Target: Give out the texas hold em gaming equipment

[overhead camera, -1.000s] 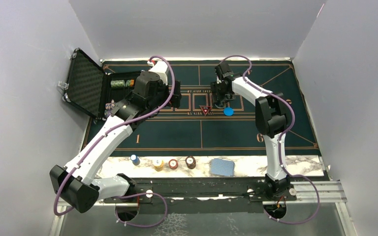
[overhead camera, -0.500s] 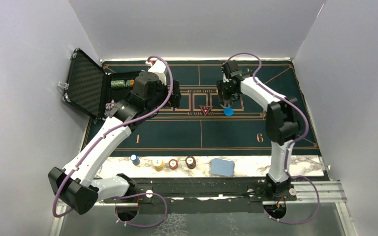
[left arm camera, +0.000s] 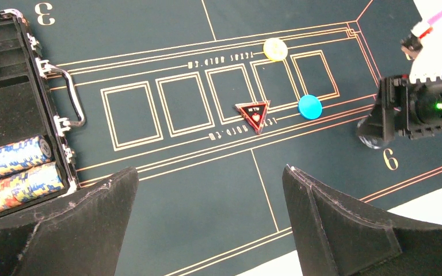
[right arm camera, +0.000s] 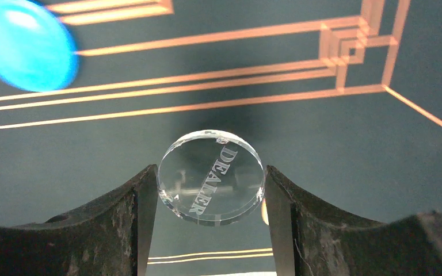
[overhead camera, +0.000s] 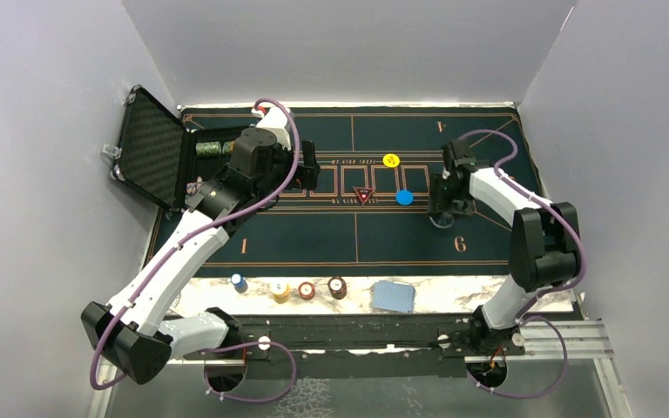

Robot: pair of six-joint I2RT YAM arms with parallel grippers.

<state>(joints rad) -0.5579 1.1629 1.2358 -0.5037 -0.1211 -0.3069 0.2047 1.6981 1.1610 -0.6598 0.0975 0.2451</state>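
Right gripper [overhead camera: 442, 207], centre-right of the top view, pinches the clear dealer disc [right arm camera: 211, 175] by its rim, low over the mat [right arm camera: 334, 149] — lower it level, then release. Left gripper [left arm camera: 207, 172] gapes wide, empty.

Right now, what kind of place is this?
Likely a lab test cell dressed as a poker table: plain grey walls around a green felt mat, an open chip case, and two bench-mounted robot arms.
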